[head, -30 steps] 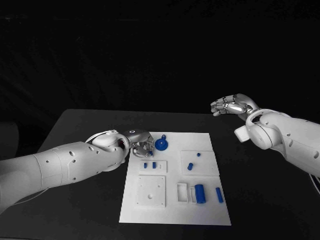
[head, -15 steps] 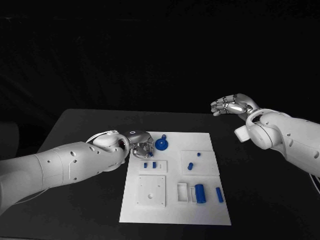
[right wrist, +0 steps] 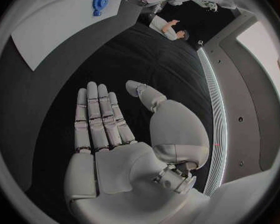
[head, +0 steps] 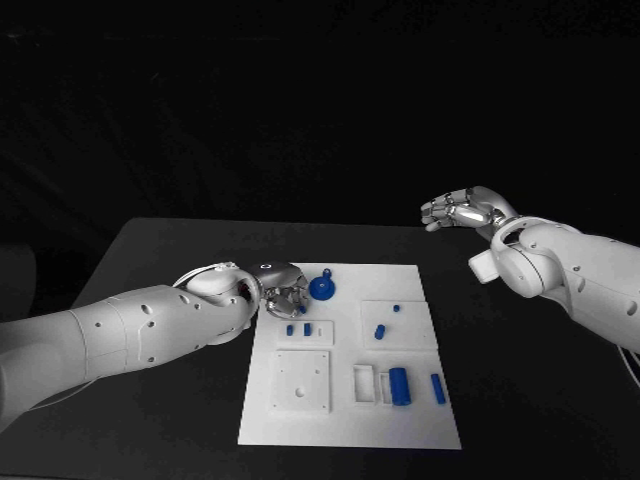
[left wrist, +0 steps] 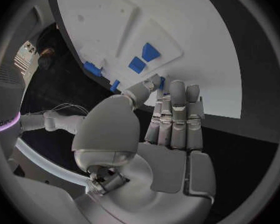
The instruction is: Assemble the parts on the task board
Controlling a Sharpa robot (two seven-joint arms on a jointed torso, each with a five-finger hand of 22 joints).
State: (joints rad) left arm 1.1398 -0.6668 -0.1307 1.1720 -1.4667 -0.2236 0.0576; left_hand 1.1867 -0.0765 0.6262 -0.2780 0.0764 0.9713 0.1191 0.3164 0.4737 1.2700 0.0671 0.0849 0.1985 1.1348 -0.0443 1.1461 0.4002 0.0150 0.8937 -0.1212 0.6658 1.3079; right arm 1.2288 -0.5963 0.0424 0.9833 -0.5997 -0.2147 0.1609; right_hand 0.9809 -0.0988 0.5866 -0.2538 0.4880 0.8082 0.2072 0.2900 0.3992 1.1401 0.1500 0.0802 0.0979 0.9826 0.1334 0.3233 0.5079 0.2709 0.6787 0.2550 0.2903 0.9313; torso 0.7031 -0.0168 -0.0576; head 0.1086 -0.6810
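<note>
The white task board [head: 349, 425] lies in the middle of the black table. My left hand [head: 274, 288] hovers over its far left corner, beside a blue gear [head: 322, 289]. In the left wrist view that hand [left wrist: 171, 119] has straight fingers, and its thumb tip pinches a small blue part [left wrist: 162, 82] against a fingertip. Two short blue pegs [head: 299, 328] stand just below it on the board [left wrist: 196, 35]. My right hand [head: 462, 212] is raised beyond the board's far right corner; its flat palm [right wrist: 109, 129] holds nothing.
A white square plate [head: 303, 380] sits at the board's near left. A blue cylinder [head: 400, 384] and a slim blue pin [head: 438, 388] lie at the near right. Two small blue pieces [head: 379, 332] lie mid-right. Black table surrounds the board.
My left hand has shifted very slightly with the small blue part. The right arm has not moved.
</note>
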